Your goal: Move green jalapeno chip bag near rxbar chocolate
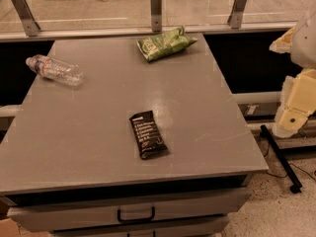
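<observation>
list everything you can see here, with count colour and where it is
crinkled light-green jalapeno chip bag: one, green, far middle of the tabletop
flat black rxbar chocolate wrapper: one, black with white text, near middle of the tabletop
clear plastic water bottle: one, clear, lying on its side, far left
flat grey table: one, grey, drawers below
metal railing posts: three, silver, behind the table
gripper: one, cream, right edge of view, beside the table

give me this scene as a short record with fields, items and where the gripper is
table: grey, drawers below
green jalapeno chip bag: far edge, middle, lying flat
rxbar chocolate: front middle, lying flat
water bottle: far left, on its side
gripper: beyond the table's right edge, touching no item
task state: bag and bar apart, bag not yet moved
</observation>
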`<control>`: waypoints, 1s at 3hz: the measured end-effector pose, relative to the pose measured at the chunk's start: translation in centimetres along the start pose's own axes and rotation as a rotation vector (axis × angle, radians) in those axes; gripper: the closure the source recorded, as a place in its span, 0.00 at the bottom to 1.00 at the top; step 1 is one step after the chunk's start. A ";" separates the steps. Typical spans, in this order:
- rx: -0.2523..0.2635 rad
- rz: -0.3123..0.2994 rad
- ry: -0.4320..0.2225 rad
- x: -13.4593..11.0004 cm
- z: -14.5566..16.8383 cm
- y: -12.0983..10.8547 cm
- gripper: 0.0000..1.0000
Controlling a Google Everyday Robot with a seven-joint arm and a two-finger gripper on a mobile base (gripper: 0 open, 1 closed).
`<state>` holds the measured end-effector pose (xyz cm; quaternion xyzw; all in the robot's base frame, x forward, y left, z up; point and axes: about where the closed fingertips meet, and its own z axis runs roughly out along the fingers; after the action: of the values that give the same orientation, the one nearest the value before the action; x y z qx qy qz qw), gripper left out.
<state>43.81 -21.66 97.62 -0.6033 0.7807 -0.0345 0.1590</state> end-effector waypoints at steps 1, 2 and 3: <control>0.000 0.000 0.000 0.0 0.0 0.0 0.00; 0.016 -0.005 -0.060 -1.1 2.1 -2.9 0.00; 0.046 -0.019 -0.176 -4.5 6.3 -8.9 0.00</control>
<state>54.91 -18.86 94.74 -0.6075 0.7569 -0.0007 0.2407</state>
